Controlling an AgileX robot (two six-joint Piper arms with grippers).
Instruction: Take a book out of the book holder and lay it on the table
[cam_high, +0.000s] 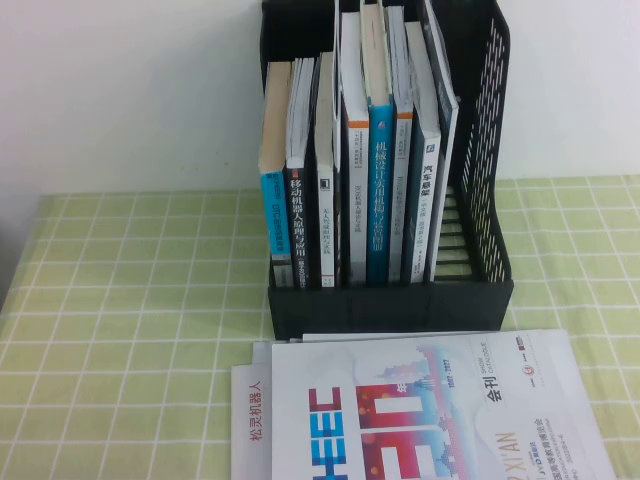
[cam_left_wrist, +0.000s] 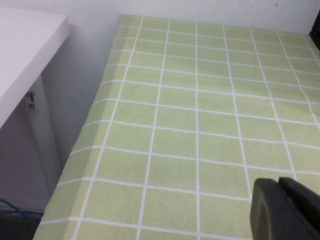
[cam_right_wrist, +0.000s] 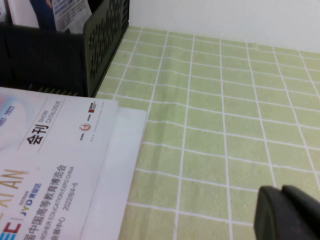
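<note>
The black slotted book holder (cam_high: 390, 300) stands at the back of the green checked table (cam_high: 130, 300), filled with upright books (cam_high: 380, 180); thin magazines (cam_high: 442, 90) lean in its right slot. The white magazine with the black title lies in front of the holder. Neither gripper shows in the high view. My left gripper (cam_left_wrist: 278, 182) is shut and empty over bare cloth (cam_left_wrist: 200, 125) near the table's left edge. My right gripper (cam_right_wrist: 282, 190) is shut and empty over cloth (cam_right_wrist: 225, 100), right of the holder's grid side (cam_right_wrist: 105, 45).
The white "HEEC 30" magazine (cam_high: 440, 420) lies flat in front of the holder on other white sheets (cam_high: 250, 410); it also shows in the right wrist view (cam_right_wrist: 50, 150). A white desk (cam_left_wrist: 25, 50) stands beyond the table's left edge. A white wall is behind.
</note>
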